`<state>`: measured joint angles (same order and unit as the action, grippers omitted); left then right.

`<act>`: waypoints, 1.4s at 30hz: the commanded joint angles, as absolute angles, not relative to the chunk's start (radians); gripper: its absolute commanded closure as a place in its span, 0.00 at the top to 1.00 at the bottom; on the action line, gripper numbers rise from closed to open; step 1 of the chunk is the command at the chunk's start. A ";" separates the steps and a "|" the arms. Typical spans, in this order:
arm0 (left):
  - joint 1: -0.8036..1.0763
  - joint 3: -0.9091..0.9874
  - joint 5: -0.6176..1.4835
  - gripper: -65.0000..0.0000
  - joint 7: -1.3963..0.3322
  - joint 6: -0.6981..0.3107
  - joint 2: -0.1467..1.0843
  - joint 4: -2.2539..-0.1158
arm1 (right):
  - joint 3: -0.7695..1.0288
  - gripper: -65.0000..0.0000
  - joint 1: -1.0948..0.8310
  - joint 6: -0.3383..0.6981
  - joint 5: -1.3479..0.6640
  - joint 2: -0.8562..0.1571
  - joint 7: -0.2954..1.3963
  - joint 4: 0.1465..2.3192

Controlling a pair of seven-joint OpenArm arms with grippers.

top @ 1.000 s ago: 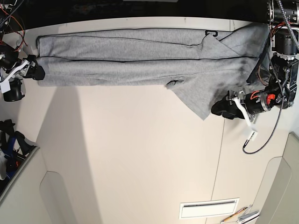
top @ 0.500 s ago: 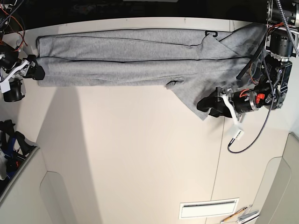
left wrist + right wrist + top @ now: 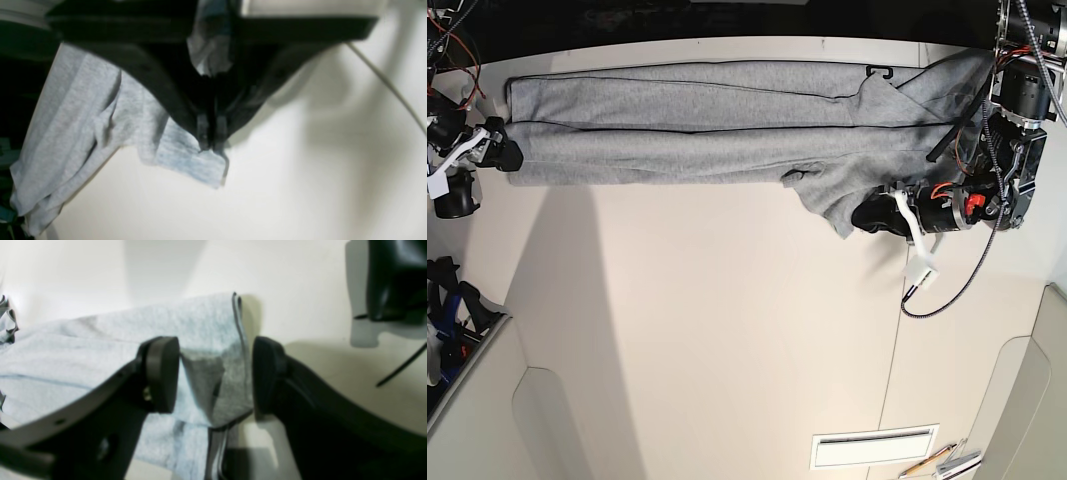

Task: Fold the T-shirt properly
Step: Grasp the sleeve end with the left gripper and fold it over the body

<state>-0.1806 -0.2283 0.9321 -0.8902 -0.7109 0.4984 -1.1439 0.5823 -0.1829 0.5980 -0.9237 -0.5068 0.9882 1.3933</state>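
The grey T-shirt [image 3: 727,125] lies spread in a long band along the table's far edge, with a flap hanging toward the middle at the right. My left gripper [image 3: 859,218] sits on that flap's lower corner. In the left wrist view the left gripper [image 3: 210,141] is shut, with a fold of the T-shirt [image 3: 186,160] pinched between its tips. My right gripper [image 3: 507,155] is at the shirt's far left corner. Seen from the right wrist, the right gripper [image 3: 213,373] is open, its pads [image 3: 163,373] either side of the T-shirt's seamed corner [image 3: 206,340], which lies flat.
A small black hook [image 3: 880,71] sits on the shirt's upper edge. A cable [image 3: 947,290] loops down from the left arm. A white slotted vent [image 3: 874,447] and pencils lie at the near right. Dark equipment [image 3: 452,300] stands at the left edge.
My left gripper moved leftward onto the flap's corner and shut on it. The flap's tip has drawn in. The right gripper has not moved.
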 commanded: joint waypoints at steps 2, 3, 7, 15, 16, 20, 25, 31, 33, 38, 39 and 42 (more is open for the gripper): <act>-0.201 -0.229 0.892 0.00 -0.937 -0.698 0.511 -1.147 | 0.593 0.53 -0.175 0.599 -0.945 -0.529 0.968 1.411; -0.211 -0.229 0.892 0.00 -0.949 -0.698 0.511 -1.149 | 0.593 0.53 -0.175 0.599 -0.946 -0.529 0.969 1.411; -0.244 -0.229 0.917 0.00 -1.011 -0.698 0.514 -1.183 | 0.593 0.53 -0.175 0.599 -0.947 -0.529 0.969 1.411; -0.249 -0.229 0.968 0.00 -1.079 -0.698 0.535 -1.369 | 0.593 0.53 -0.175 0.599 -0.948 -0.529 0.969 1.411; -0.249 -0.229 0.973 0.00 -1.090 -0.698 0.535 -1.386 | 0.593 0.53 -0.175 0.599 -0.947 -0.529 0.969 1.411; -0.249 -0.229 1.031 0.00 -1.154 -0.698 0.535 -1.441 | 0.593 0.53 -0.175 0.599 -0.947 -0.529 0.969 1.411; -0.248 -0.229 1.111 0.00 -1.230 -0.698 0.537 -1.476 | 0.593 0.53 -0.175 0.599 -0.947 -0.529 0.969 1.411; -0.223 -0.229 1.251 0.00 -1.320 -0.698 0.586 -1.536 | 0.593 0.53 -0.175 0.599 -0.946 -0.529 0.970 1.411; -0.198 -0.229 1.290 0.00 -1.348 -0.698 0.612 -1.571 | 0.593 0.53 -0.175 0.599 -0.946 -0.529 0.969 1.411; -0.114 -0.229 1.373 0.00 -1.396 -0.698 0.677 -1.666 | 0.593 0.53 -0.175 0.599 -0.947 -0.529 0.968 1.411; -0.097 -0.229 1.373 0.00 -1.396 -0.698 0.687 -1.682 | 0.593 0.53 -0.175 0.599 -0.947 -0.529 0.968 1.411; -0.052 -0.229 1.377 0.00 -1.396 -0.698 0.710 -1.713 | 0.593 0.53 -0.175 0.599 -0.947 -0.529 0.968 1.411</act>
<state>-0.0380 -0.2371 1.3529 -1.4082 -0.6930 0.6960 -1.6978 0.5823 -0.1829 0.5980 -0.9272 -0.5064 0.9882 1.3941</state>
